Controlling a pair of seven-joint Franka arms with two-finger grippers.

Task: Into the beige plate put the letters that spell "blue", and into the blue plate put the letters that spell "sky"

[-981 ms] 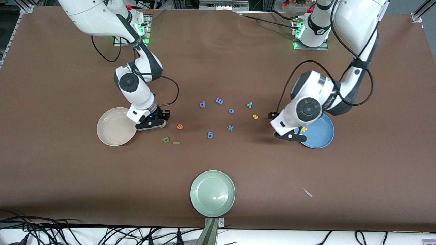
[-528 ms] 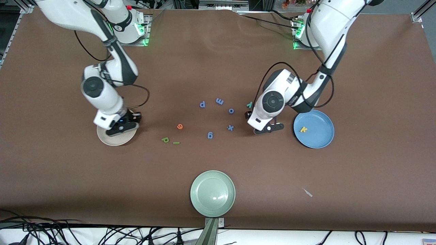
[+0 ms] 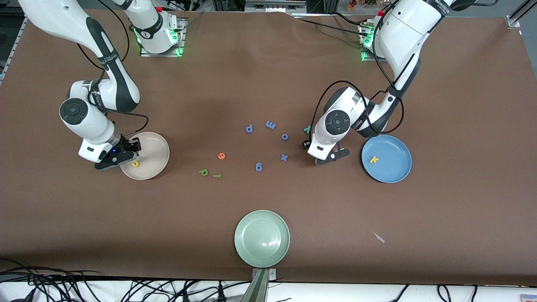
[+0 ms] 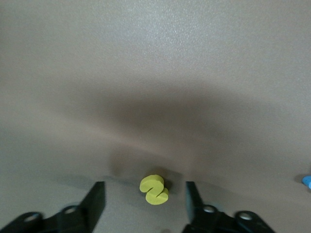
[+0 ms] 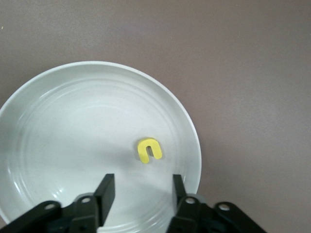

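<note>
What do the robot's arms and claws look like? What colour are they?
Both arms are glossy white with dark grey joints and a round dark cap at each wrist. Thin black cables loop beside them. The left gripper and the right gripper are black, each with two flat, straight fingers and small silver screws. A little blue light glows on the right one, and green lights glow at the bases.

table (image 3: 268, 75): matt brown cover | beige plate (image 5: 58, 145): smooth, faint sheen | yellow s (image 4: 154, 190): matt foam

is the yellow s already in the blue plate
No: in the left wrist view the yellow s lies on the bare brown table between the left gripper's open fingers, and only the yellow k sits in the blue plate.
</note>
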